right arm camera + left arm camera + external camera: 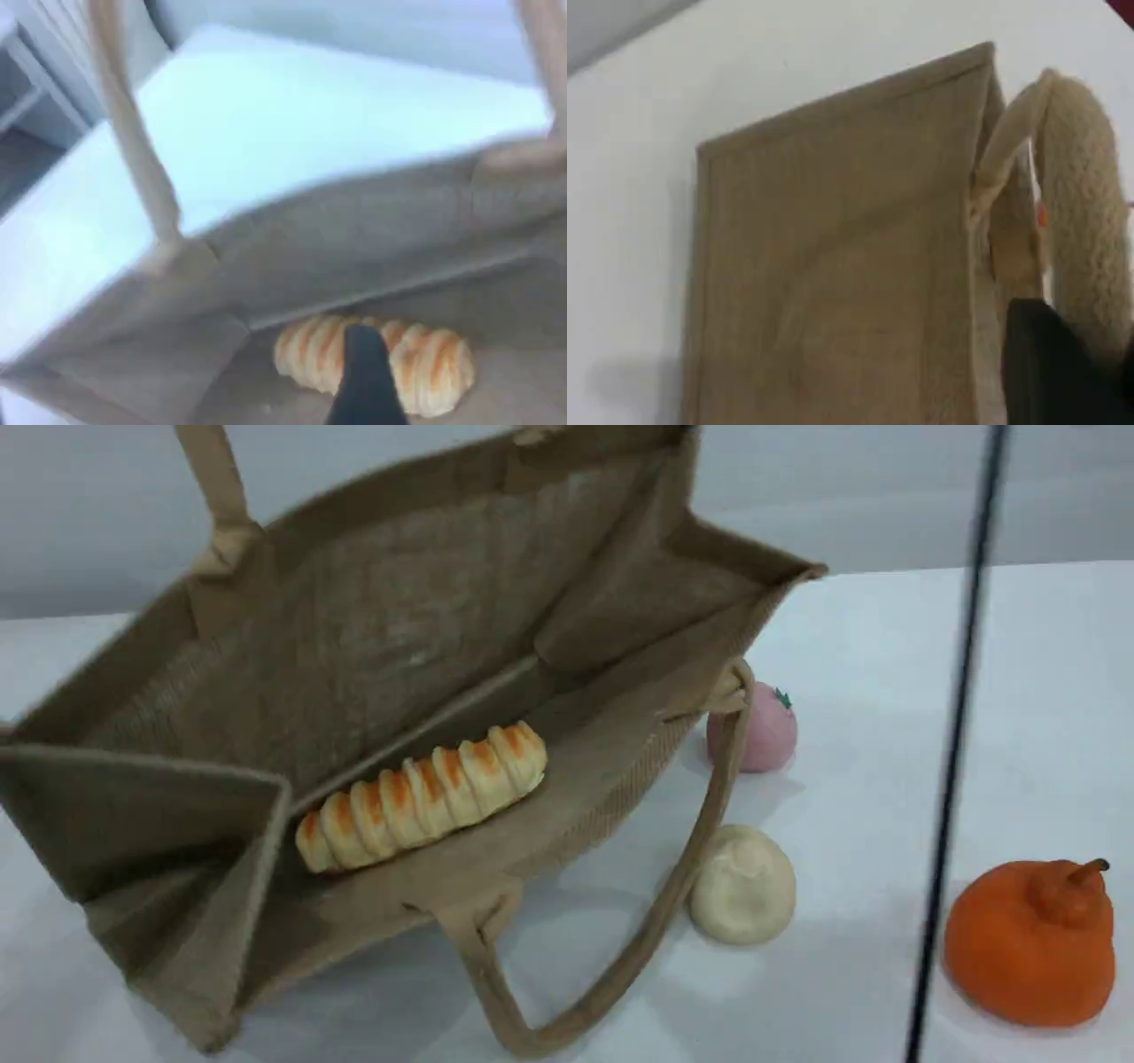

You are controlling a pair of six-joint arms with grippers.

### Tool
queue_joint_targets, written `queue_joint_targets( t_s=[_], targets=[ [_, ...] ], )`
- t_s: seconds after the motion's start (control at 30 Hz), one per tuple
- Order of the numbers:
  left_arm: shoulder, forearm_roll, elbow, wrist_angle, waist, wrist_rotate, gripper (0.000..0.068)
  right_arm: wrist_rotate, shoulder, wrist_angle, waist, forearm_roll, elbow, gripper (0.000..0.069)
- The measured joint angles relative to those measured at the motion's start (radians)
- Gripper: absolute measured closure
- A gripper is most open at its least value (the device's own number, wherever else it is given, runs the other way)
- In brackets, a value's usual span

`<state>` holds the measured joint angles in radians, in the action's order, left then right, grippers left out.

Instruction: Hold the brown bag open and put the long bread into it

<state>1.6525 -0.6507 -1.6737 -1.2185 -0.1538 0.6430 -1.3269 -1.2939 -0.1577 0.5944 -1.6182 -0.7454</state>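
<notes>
Lying inside the brown bag (425,602), the long bread (423,795) was safe; the left gripper (1050,372) pinched a handle (1085,204), the right gripper (365,376) spread above; a snag risked tipping everything.

Scene view: I look down aslant across the desk (886,646).
Wrist views: close on my brown bag (833,266), shared with the scene view.

The brown bag (425,602) is a large jute tote with beige rope-like loop handles. It leans tilted on the table with its mouth wide open; the near handle hangs down to the table, the far one rises upward. The long bread (423,795) (golden, with orange-brown and cream stripes) lies inside on the lower wall.
</notes>
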Motion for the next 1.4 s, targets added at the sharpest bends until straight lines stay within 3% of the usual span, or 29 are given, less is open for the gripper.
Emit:
queue_joint_targets(
  t_s=[0.27, 0.43, 0.6, 0.9, 1.1, 1.27, 1.4],
  targets=[
    [0.002, -0.041, 0.112, 0.075, 0.000, 0.010, 0.0605, 0.071, 0.281, -0.017, 0.000, 0.004, 0.179, 0.0251],
    [0.002, -0.038, 0.183, 0.134, -0.042, 0.040, 0.0605, 0.088, 0.283, -0.076, 0.000, 0.121, 0.211, 0.0251],
    [0.003, -0.009, 0.247, 0.186, -0.105, 0.085, 0.0605, 0.241, 0.283, -0.133, -0.033, 0.301, 0.211, 0.0251],
    [0.066, -0.007, 0.305, 0.306, -0.165, 0.078, 0.0605, 0.615, 0.330, -0.471, -0.291, 0.706, 0.209, 0.0281],
    [0.157, -0.008, 0.321, 0.380, -0.199, 0.078, 0.0575, 0.681, 0.466, -0.667, -0.453, 0.771, 0.207, 0.0286],
    [0.234, -0.023, 0.321, 0.389, -0.199, 0.078, 0.0477, 0.796, 0.606, -0.853, -0.526, 0.889, 0.129, 0.0288],
    [0.292, -0.068, 0.321, 0.393, -0.216, 0.083, 0.0377, 0.929, 0.693, -0.952, -0.527, 1.047, 0.047, 0.0288]
  ],
)
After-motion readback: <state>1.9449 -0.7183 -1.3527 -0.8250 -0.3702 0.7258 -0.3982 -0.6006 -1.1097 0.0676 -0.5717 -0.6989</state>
